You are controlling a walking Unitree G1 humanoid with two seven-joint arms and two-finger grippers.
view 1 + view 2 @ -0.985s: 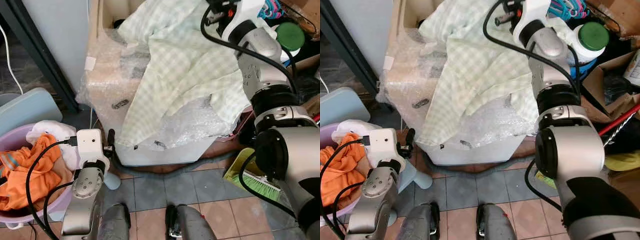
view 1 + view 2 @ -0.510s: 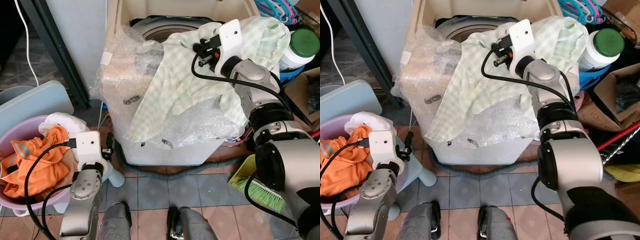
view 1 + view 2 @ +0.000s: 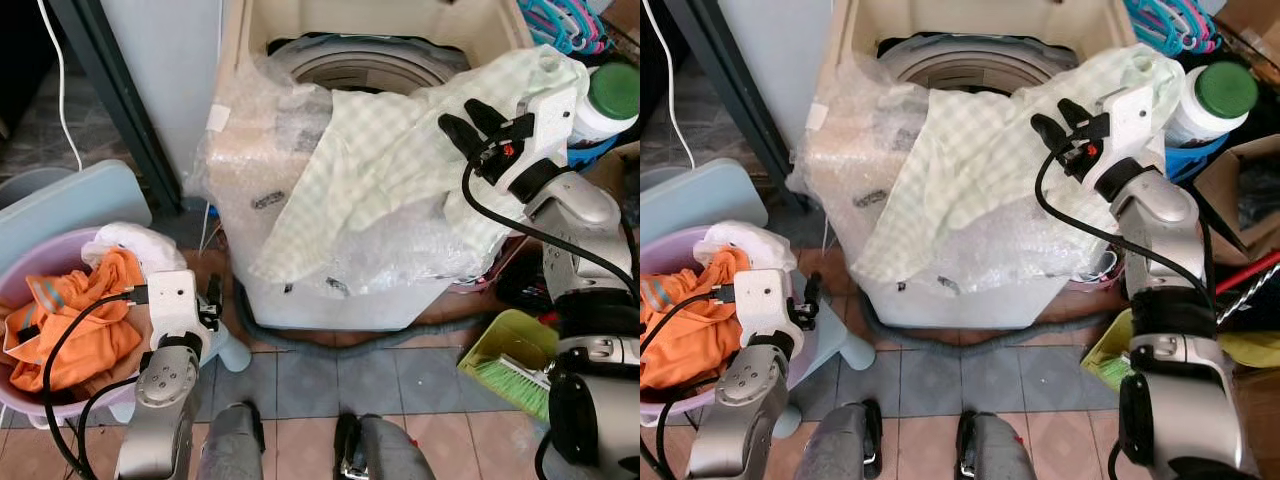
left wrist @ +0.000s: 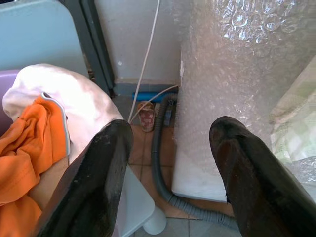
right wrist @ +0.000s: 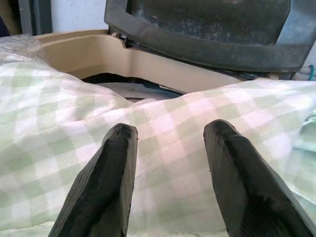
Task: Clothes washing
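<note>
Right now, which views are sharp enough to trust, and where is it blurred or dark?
Both eye views are sharp and evenly lit over the checked cloth; left wrist view is clear beyond its blurred fingers; right wrist view is clear too, the washer lid just dark-coloured.

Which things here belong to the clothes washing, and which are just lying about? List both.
Part of the job:
washing machine
green checked cloth draped over its front edge
purple basin of orange clothes
right gripper, open above the cloth

Lying about:
green-capped bottle
hangers
green brush
</note>
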